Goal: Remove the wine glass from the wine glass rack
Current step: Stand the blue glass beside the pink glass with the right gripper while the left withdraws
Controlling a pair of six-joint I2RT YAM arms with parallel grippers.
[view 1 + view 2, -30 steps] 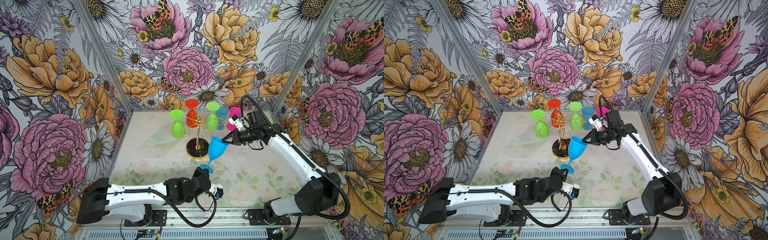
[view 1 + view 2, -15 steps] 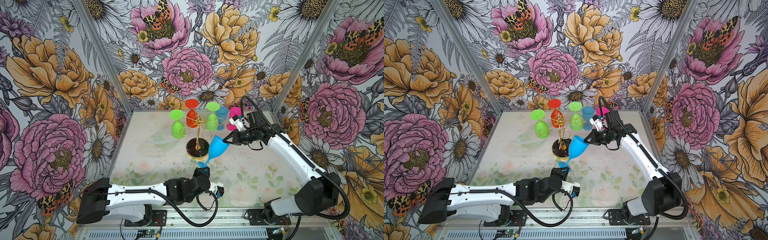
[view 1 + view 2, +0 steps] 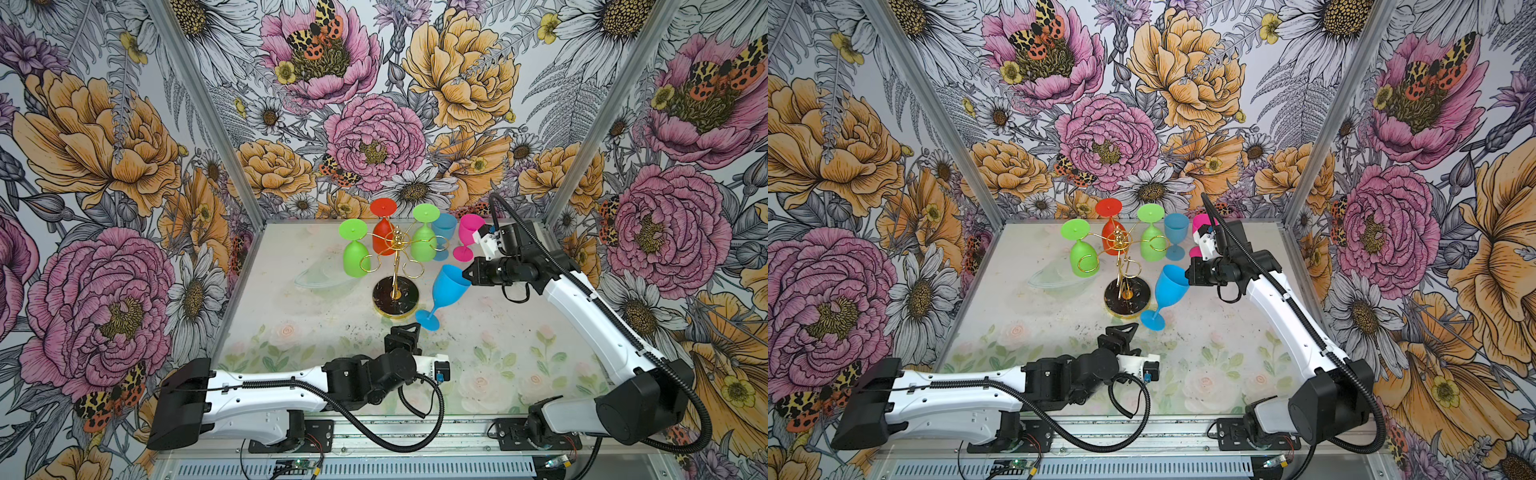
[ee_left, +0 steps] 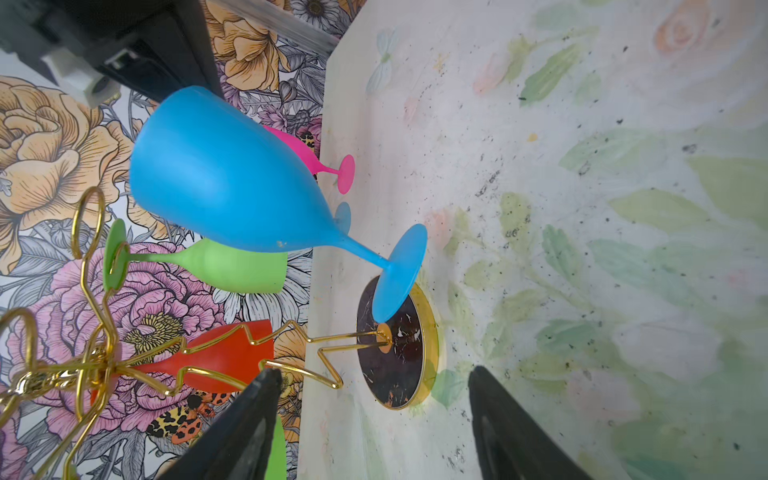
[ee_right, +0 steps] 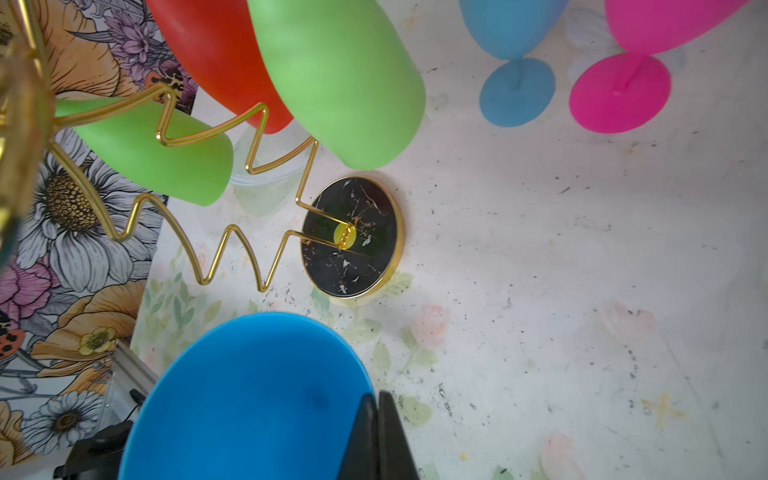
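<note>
My right pincer is clamped on the rim of the blue wine glass, holding it tilted, clear of the wine glass rack, foot beside its base. My left pincer stands apart, empty, so the right alone carries it.

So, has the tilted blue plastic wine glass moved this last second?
Yes. The blue glass shifted slightly right in a top view, away from the rack's round black marbled base.
</note>
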